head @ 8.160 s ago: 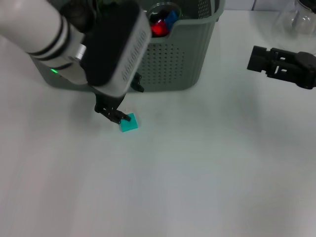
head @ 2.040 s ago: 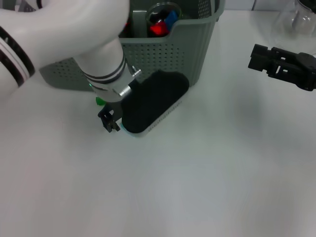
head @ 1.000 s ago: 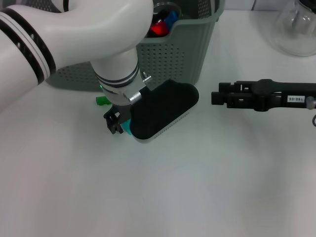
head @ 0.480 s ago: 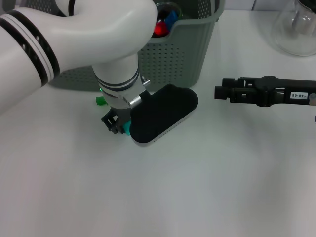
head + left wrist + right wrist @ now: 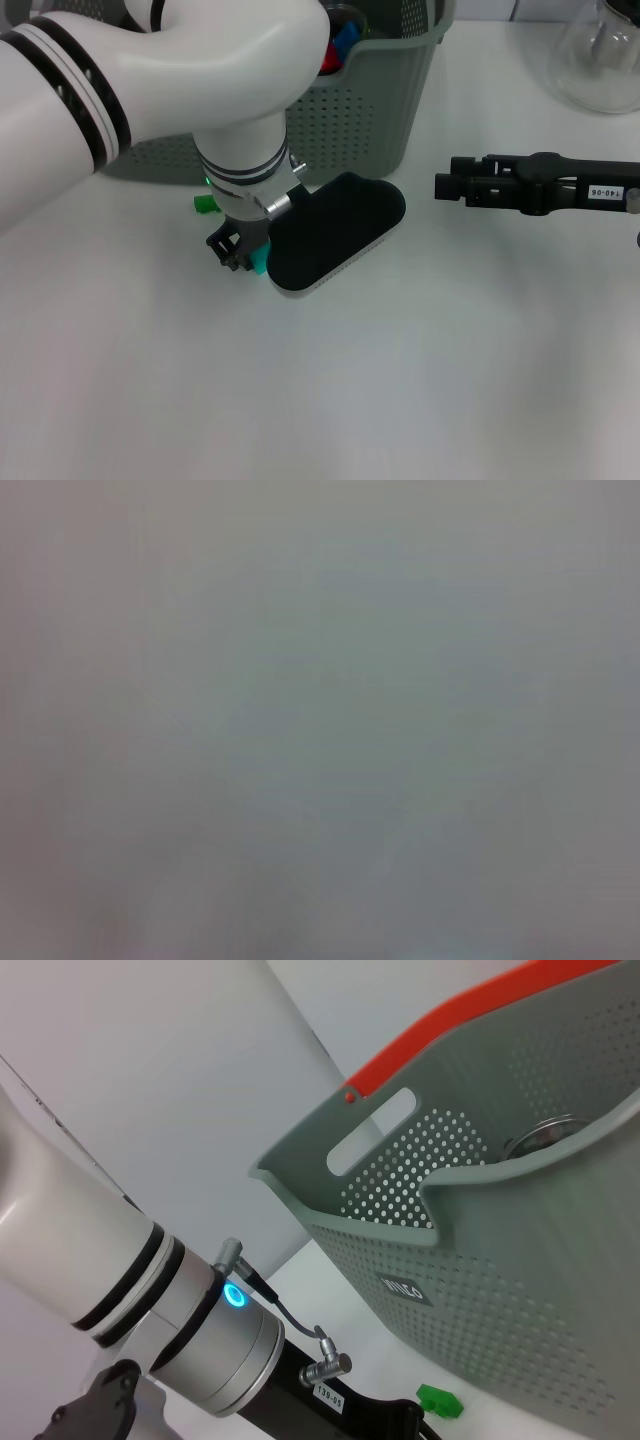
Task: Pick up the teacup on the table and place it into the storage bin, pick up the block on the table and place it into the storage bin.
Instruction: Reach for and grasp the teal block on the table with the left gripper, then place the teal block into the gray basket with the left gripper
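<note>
Lowered since the earliest frame, the left gripper (image 5: 240, 256) stands over the teal block (image 5: 259, 262) (fingers mostly hidden; grip not discernible), near the storage bin (image 5: 380, 110). Block looks light, rigid: grasp opposite flat faces. Right gripper (image 5: 452, 188) idles far right.

Where my three eyes look

My head eye looks forward and down on the white surface (image 5: 420, 380) and sees the storage bin (image 5: 390, 100) from above. My right wrist eye sits low, near the surface, and looks sideways at the same storage bin (image 5: 520, 1260) and my left arm (image 5: 200, 1330). My left wrist eye is so close that all is grey.
</note>
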Tool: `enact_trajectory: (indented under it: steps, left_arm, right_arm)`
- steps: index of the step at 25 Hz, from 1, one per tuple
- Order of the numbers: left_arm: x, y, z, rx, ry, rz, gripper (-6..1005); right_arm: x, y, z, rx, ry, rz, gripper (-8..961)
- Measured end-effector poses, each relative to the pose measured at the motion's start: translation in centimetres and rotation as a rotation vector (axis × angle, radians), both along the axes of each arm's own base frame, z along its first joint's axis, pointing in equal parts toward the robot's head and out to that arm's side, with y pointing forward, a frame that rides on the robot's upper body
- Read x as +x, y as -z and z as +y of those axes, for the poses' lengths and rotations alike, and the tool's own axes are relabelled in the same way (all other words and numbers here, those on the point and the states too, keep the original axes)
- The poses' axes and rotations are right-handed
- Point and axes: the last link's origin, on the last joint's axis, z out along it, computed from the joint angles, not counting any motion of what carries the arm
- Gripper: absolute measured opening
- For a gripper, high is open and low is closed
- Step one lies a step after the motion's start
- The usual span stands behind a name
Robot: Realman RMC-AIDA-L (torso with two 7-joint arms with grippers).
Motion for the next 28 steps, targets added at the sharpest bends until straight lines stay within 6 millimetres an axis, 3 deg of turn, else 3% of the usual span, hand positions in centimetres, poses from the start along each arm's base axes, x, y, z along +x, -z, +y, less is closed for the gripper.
enact_trajectory:
  steps: [28]
  left_arm:
    - [0.5,0.16,-0.08,0.01,-0.009,0.008,399]
  right_arm:
    - [0.01,-0.2,0.09,0.021,0.004,0.014,702]
